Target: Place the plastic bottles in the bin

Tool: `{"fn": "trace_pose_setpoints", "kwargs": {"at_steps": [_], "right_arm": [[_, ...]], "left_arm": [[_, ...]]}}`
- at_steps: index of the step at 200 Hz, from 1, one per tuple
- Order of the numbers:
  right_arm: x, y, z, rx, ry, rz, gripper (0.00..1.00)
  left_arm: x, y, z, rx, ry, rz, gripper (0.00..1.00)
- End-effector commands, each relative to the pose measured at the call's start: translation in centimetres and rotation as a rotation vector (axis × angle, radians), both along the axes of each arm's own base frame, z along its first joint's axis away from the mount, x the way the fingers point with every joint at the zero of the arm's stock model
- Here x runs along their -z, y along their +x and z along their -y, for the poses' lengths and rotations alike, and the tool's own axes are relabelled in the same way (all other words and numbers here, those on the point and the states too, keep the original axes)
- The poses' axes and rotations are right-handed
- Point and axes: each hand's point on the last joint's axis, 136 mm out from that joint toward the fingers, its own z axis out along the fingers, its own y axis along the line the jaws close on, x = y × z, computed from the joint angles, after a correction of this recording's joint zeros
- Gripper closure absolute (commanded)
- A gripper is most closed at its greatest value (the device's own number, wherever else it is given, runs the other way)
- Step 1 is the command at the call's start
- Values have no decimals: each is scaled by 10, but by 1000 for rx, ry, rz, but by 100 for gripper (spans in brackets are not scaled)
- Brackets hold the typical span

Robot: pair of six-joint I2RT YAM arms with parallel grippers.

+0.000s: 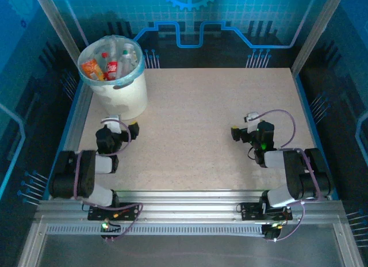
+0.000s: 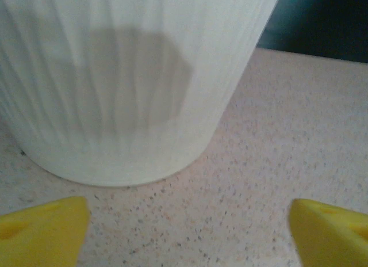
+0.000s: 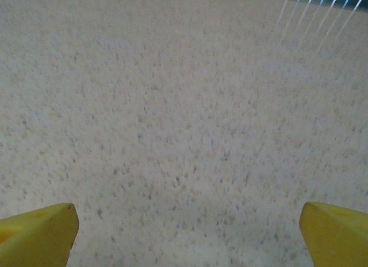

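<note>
– Bottles first: where are the small clear plastic bottles (image 1: 112,63) with the red, white and orange labels, relative to the left claw (image 1: 122,124)?

– All piled inside the big round white plastic bin (image 1: 123,100), the one with the pale blue-green bag folded over its rim, at the far-left corner of the speckled beige table (image 1: 201,117). The left claw sits low on the near side of that bin, just beside its base. So the bottles are above and beyond it, behind the bin wall.

– Claw state?

– Spread wide, nothing in it. On the left wrist cam the bin (image 2: 115,77) is right ahead, a bit left of centre, and the yellow fingertips (image 2: 40,232) poke in at both bottom corners with tabletop between them.

– And the right claw (image 1: 241,124)?

– Well apart from the bin, on the right half of the table. Also gaping and empty, with its yellow tips (image 3: 34,235) at the corners and speckled table (image 3: 172,106) under it.
</note>
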Motion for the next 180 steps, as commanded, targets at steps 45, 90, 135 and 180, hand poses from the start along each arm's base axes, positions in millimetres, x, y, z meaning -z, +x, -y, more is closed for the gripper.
{"fn": "trace_pose_setpoints", "kwargs": {"at_steps": [45,90,135,180], "right_arm": [[-23,24,7,53,34,54,0],[-23,24,6,55,29,56,0],[-23,24,7,57,27,56,0],[-23,24,7,58,25,56,0]], "left_arm": [[-8,20,-2,-45,21,-4,1],[-6,24,9,6,35,-27,1],[-6,25,10,9,37,-29,1],[-6,27,19,57,52,-36,1]]}}
